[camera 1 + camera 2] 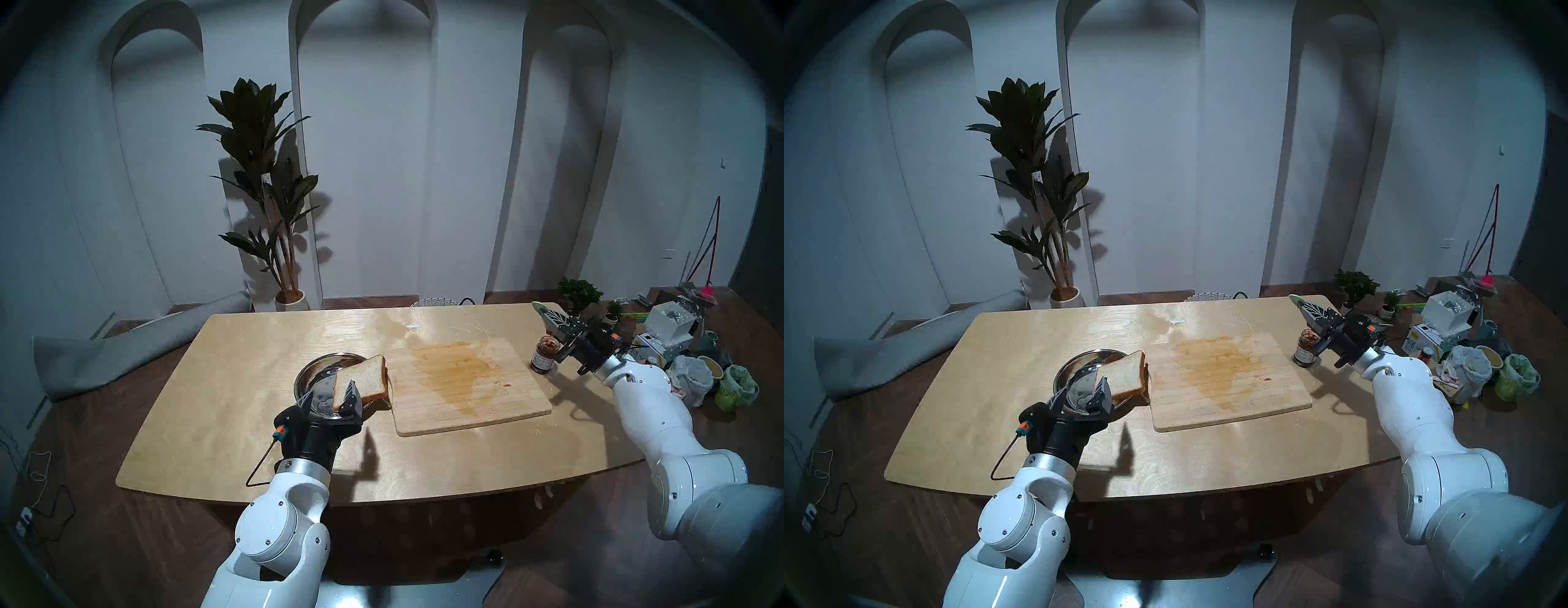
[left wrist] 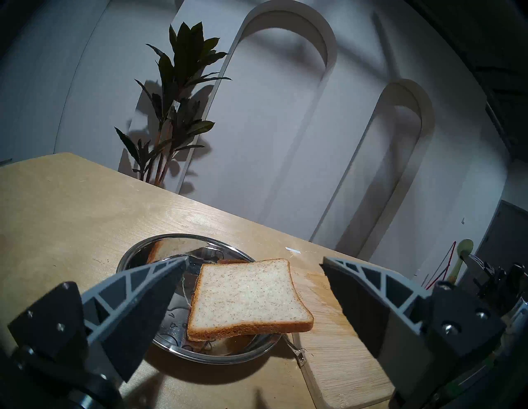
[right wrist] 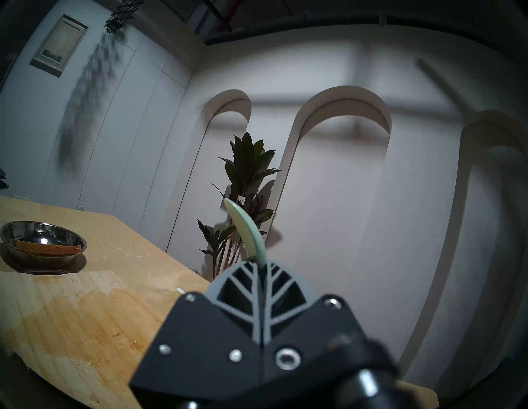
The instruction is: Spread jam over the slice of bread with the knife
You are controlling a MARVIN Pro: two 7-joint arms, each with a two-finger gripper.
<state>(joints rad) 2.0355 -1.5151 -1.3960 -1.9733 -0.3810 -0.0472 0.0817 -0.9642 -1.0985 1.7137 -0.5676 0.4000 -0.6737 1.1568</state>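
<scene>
Your right gripper, jaws pinching the slim mint-green plastic knife, hangs above the open glass jar of dark jam near the wooden table's right edge. Your left gripper, jaws spread, faces the square tan slice of bread lying tilted on the round steel plate's rim, beside the cutting board's left edge.

A pale wooden worktop carries a bamboo cutting board right of its middle, its top marked by a wide brownish stain. Just beside the board's left edge sits a shiny metal bowl. A small white scrap lies near the far edge. Behind the far left corner stands a tall potted plant against a white wall with arched niches. Beyond the worktop's right end, boxes, pots and small green plants clutter the floor.
</scene>
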